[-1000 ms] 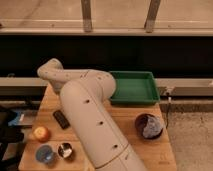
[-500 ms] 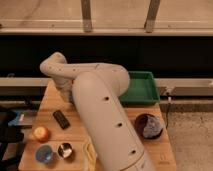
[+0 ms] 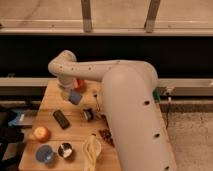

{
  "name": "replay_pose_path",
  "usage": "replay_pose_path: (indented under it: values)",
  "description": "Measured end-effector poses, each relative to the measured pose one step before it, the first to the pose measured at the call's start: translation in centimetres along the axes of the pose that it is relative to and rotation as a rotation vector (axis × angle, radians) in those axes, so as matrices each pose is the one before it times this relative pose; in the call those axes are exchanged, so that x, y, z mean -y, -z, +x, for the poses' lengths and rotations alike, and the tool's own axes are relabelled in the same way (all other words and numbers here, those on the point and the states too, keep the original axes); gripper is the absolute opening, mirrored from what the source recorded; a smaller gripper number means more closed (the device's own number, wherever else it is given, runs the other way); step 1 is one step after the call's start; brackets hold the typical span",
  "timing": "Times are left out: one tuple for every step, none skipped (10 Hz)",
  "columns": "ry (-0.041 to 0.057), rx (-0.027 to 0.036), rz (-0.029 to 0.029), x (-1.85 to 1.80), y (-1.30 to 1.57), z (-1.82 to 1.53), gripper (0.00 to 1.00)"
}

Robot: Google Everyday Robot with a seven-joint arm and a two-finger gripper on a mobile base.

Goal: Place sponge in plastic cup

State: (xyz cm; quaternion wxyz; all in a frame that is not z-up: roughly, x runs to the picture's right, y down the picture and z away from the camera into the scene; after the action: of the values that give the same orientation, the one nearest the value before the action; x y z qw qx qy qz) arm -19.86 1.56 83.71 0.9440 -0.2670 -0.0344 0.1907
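Note:
The light-blue sponge (image 3: 75, 96) is tilted, near the back left of the wooden table (image 3: 52, 102). My gripper (image 3: 69, 91) hangs at the end of the white arm (image 3: 100, 70), just above and left of the sponge. It is shut, and I cannot tell whether it touches the sponge. The light-blue plastic cup (image 3: 45, 154) stands at the table's front left corner, well apart from both.
A silver cup (image 3: 65, 150) stands beside the plastic cup, with an orange (image 3: 41, 133) behind them. A black bar (image 3: 61, 119) lies mid-left and a small dark can (image 3: 89, 114) stands mid-table. A yellowish item (image 3: 92, 150) lies at the front. A red-orange object (image 3: 79, 84) sits behind the sponge.
The arm has swung back and to the right, away from the front of the table. This has uncovered the sponge and the middle of the table. I cannot tell whether the sponge has been lifted; the other objects have not moved.

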Motion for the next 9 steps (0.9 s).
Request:
replay_pose_path:
  values:
    - [-0.00580,0.03596,0.00994,-0.007,0.816,0.312,0.00]
    - [-0.00221,0.03824,0.00960,-0.228,0.756,-0.023,0.00]
    - [-0.00098,0.03131,0.00400,-0.372,0.491,-0.142,0.00]
    - [-0.00252,0.03419,0.00650,-0.212,0.619,0.009,0.00]
    - [-0.00113,0.02459,0.00751,-0.142,0.561,0.169,0.00]
    - [0.00355,0.02078,0.00116,-0.432,0.462,-0.264,0.00]
    - [0.00948,0.02339,0.00197,-0.719,0.532,-0.423,0.00]
    - [0.00622,0.01361,0.00296,-0.478,0.456,-0.196,0.00]
    - [0.00798,0.00551,0.00152,-0.429,0.383,-0.175,0.00]
